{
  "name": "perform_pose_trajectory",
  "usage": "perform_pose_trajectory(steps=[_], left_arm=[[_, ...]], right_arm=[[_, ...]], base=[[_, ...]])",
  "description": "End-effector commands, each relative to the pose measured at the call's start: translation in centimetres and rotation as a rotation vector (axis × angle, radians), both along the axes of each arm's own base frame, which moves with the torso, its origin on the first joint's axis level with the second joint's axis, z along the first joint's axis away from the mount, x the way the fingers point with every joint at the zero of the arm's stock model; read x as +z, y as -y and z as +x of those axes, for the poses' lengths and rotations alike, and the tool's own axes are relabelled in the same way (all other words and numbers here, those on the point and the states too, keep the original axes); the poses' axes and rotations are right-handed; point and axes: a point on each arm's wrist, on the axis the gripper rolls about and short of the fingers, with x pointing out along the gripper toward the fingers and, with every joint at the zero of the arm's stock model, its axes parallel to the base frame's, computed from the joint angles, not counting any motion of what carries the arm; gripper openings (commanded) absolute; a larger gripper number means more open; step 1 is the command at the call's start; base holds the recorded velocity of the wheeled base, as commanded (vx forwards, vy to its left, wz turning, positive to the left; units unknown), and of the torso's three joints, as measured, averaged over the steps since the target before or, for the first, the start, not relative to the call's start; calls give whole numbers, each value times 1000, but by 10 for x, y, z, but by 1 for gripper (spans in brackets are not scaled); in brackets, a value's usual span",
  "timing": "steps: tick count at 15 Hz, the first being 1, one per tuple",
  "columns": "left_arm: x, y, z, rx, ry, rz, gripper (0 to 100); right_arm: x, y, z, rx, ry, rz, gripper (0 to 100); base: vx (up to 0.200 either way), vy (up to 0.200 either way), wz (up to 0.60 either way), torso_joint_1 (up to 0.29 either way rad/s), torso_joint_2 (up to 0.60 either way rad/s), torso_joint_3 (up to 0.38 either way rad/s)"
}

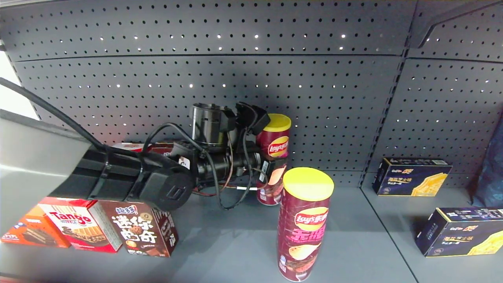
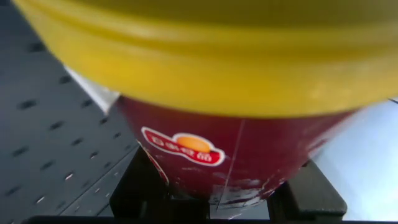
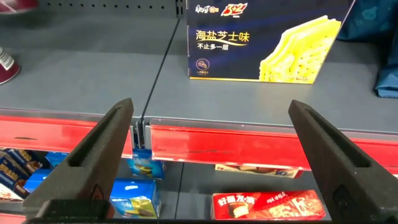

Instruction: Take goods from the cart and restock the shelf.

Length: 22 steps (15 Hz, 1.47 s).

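Head view: the left gripper lies sideways over the shelf, jaws clenched round the middle of the rear can of crisps, a grip that holds it upright. Its base looks to be on the shelf or just above it; I cannot tell which. Right behind the jaws is the perforated back panel, so this can seems meant for the deepest spot. The front can stands free, ahead of the jaws towards the shelf's edge and apart from them; the two make a row running front to back. Left of the jaws, under the arm, sit the biscuit boxes. Past the jaws and well apart from them are the blue boxes

Left wrist view: between the jaws is the red body of the rear can, its yellow lid nearest the camera. The black fingers press it from either side, low on the body. The back panel runs just beside the jaws

Right wrist view: the right gripper is released, jaws wide with nothing between them. Beyond them runs the red price strip on the shelf's front edge, and farther back stands one of the blue boxes. This arm looks free for the next item
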Motion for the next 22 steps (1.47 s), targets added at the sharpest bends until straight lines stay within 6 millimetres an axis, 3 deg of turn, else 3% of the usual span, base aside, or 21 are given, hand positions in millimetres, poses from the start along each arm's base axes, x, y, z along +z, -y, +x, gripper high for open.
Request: perform_pose_trajectory(steps=[1, 5, 17, 18, 22], left_arm=[[-18, 14, 9, -18, -24, 13, 0], [-29, 20, 13, -23, -40, 24, 0], [-36, 25, 20, -23, -43, 28, 0], [-36, 25, 20, -23, -41, 28, 100], [-32, 22, 20, -17, -32, 22, 100]], right_arm=[[0, 0, 0, 1, -4, -1, 100], [0, 0, 0, 0, -4, -1, 100], [0, 0, 0, 0, -4, -1, 100], [0, 0, 0, 1, -4, -1, 100], [0, 0, 0, 0, -4, -1, 100]], base=[[0, 0, 0, 0, 0, 0], [0, 0, 0, 0, 0, 0], [0, 0, 0, 0, 0, 0], [0, 0, 0, 0, 0, 0], [0, 0, 0, 0, 0, 0]])
